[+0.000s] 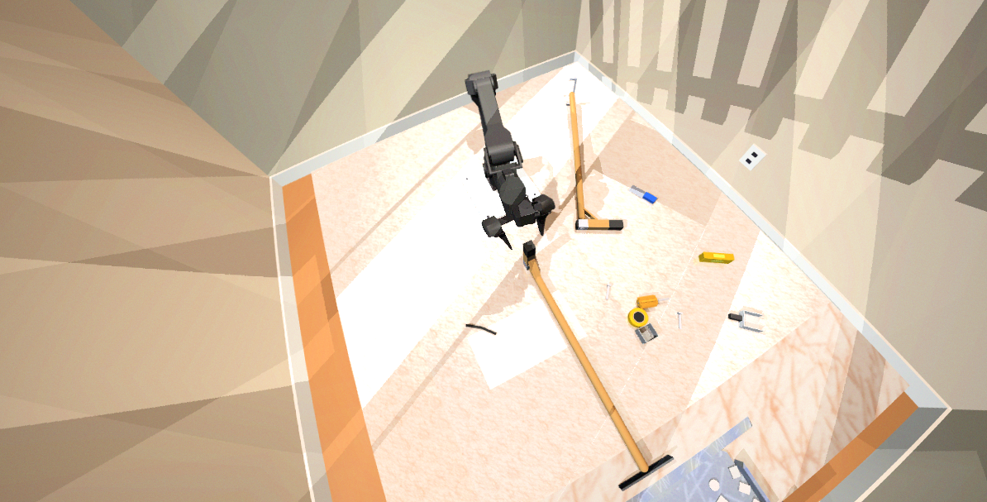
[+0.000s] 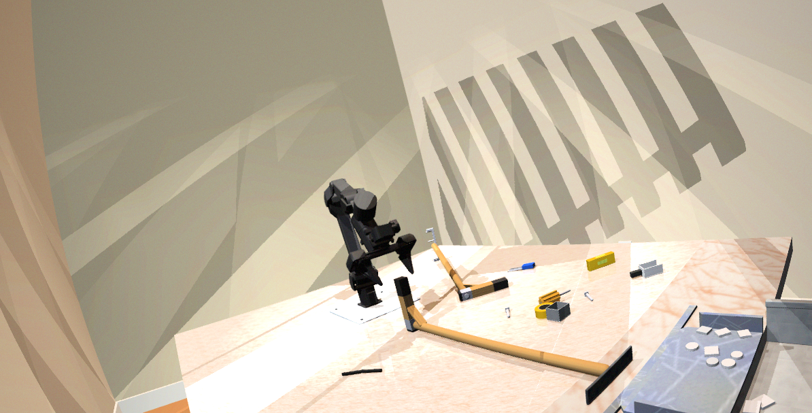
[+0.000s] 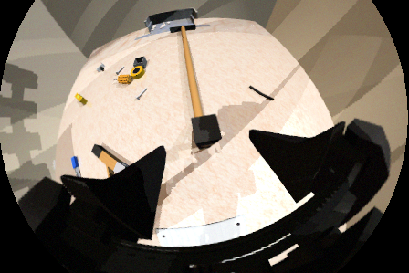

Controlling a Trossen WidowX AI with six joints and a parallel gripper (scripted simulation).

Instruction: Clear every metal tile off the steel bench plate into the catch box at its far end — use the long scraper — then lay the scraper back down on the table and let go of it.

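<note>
Presently, with the bench plate [image 1: 697,474] [image 2: 670,375] [image 3: 169,26] as landmark, the gripper [image 1: 526,241] [image 2: 396,277] [image 3: 208,141] stands open and unloaded on the robot's side, near the upright grip of the long scraper [image 1: 587,361] [image 2: 500,345] [image 3: 192,76], whose blade lies beside the plate's near edge; the metal tiles [image 1: 713,484] [image 2: 711,350] [image 3: 162,26] rest on it. For a sound grasp, centre the 2 fingers about the grip, descend level, then close squarely before lifting
</note>
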